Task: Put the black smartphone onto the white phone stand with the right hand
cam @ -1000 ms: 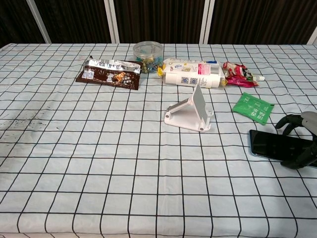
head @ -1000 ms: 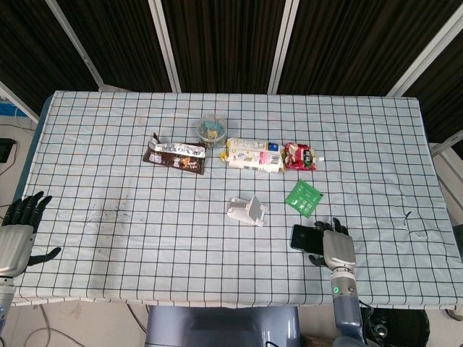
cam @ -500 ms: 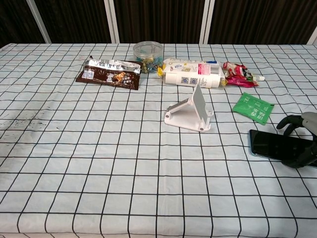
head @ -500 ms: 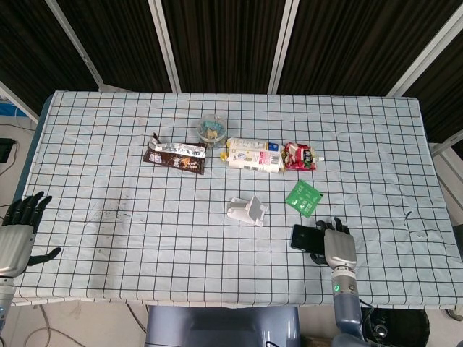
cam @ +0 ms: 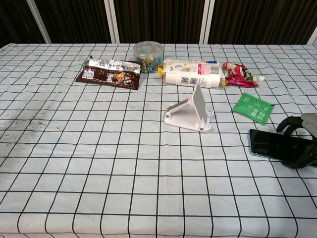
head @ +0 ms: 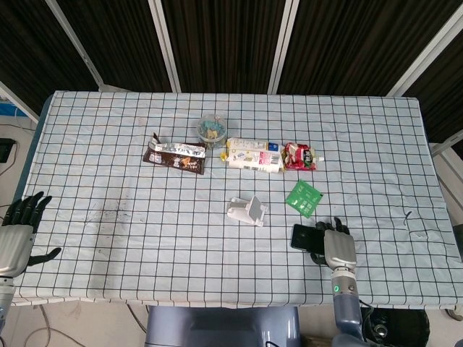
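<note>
Fingers (cam: 290, 122) of right hand (head: 338, 248): dark, curled over far edge and near edge of black smartphone (cam: 271, 144); straddling its right end. Whether pressed firmly onto it or only resting there, not discernible.

Black smartphone: flat on checked tablecloth (cam: 99, 163), near front right of table, well short of white phone stand (cam: 190, 112); just below green sachet (cam: 253, 107). Not yet lifted.

White phone stand: upright, back plate tilted, between the phone and centre of table; unoccupied.

Left hand (head: 16, 231): at left table edge, fingers spread, holding nothing.

Background row: brown wrapper (cam: 109, 73), clear tub (cam: 147, 50), white bottle (cam: 191, 73), red packet (cam: 239, 74).

Risks, as judged: thin slab lying flush, so fingers likely to slide over it instead of getting under; pinch at one end only, so likely to pivot or droop on lifting; stand light, likely to be nudged or tipped if the phone is brought in low.

Change against earlier frames: right hand drawn very slightly toward right edge in chest view; phone, stand, left hand unmoved.
</note>
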`<state>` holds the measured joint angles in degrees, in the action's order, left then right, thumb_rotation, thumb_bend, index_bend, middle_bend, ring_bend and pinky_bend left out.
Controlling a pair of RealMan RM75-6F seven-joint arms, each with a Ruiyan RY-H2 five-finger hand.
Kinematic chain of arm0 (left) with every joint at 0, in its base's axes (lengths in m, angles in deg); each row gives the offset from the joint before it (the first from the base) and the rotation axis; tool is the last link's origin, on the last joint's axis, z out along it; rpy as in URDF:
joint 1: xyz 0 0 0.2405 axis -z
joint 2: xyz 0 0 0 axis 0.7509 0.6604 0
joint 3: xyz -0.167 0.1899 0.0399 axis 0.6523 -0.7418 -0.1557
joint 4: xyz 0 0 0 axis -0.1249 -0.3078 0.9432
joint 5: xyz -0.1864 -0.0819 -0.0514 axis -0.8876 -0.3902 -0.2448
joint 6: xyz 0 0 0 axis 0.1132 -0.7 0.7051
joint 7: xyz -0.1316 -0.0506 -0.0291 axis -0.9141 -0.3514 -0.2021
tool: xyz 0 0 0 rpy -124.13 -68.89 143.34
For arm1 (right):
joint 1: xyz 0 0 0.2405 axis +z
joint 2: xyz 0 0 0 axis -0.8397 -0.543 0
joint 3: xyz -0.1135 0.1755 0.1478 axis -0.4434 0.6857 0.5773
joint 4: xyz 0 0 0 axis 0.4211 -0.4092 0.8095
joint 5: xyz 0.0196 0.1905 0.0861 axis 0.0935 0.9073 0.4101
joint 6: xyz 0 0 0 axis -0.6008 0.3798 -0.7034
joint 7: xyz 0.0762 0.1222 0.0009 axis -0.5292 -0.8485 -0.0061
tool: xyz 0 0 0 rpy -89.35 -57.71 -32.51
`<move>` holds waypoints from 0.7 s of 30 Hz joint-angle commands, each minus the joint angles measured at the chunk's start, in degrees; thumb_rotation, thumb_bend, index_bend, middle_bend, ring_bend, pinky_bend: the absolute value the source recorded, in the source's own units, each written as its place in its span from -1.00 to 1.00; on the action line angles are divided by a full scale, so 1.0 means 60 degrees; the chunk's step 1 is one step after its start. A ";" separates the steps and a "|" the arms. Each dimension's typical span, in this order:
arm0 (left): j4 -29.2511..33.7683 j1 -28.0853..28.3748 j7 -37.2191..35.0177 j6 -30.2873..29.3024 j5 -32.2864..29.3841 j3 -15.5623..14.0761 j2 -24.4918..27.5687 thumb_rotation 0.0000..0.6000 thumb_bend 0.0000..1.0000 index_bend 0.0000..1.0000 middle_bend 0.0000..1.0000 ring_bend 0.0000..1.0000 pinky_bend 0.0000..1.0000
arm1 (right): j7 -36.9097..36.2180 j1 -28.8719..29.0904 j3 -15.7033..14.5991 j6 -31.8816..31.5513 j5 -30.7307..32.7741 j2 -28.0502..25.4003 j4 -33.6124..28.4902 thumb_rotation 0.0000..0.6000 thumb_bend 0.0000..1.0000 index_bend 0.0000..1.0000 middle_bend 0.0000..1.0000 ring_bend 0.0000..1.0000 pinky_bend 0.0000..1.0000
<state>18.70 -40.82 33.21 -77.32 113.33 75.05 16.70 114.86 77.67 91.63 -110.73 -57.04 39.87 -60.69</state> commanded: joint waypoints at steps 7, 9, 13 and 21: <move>0.0007 -0.0005 -0.0013 -0.0007 0.0001 -0.0005 0.0008 1.00 -1.00 -1.00 -1.00 -1.00 -1.00 | -0.0020 -0.0001 -0.0063 -0.0017 -0.0022 0.0010 0.0065 1.00 -0.38 -0.25 -0.19 -0.88 -0.72; 0.0007 -0.0004 -0.0014 0.0000 0.0001 -0.0008 0.0009 1.00 -1.00 -1.00 -1.00 -1.00 -1.00 | -0.0007 -0.0001 -0.0087 -0.0030 -0.0038 0.0010 0.0070 1.00 -0.38 -0.22 -0.16 -0.86 -0.72; 0.0014 -0.0006 -0.0022 -0.0004 0.0002 -0.0009 0.0016 1.00 -1.00 -1.00 -1.00 -1.00 -1.00 | 0.0030 -0.0001 -0.0139 -0.0040 -0.0055 0.0008 0.0064 1.00 -0.38 -0.21 -0.16 -0.84 -0.72; 0.0032 -0.0011 -0.0078 0.0007 -0.0007 -0.0013 0.0036 1.00 -1.00 -1.00 -1.00 -1.00 -1.00 | 0.0113 0.0000 -0.0181 -0.0035 0.0037 -0.0007 0.0036 1.00 -0.37 -0.16 -0.11 -0.82 -0.72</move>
<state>18.89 -40.89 32.74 -77.29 113.30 74.96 16.91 115.50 77.68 90.57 -110.94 -56.90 39.85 -60.41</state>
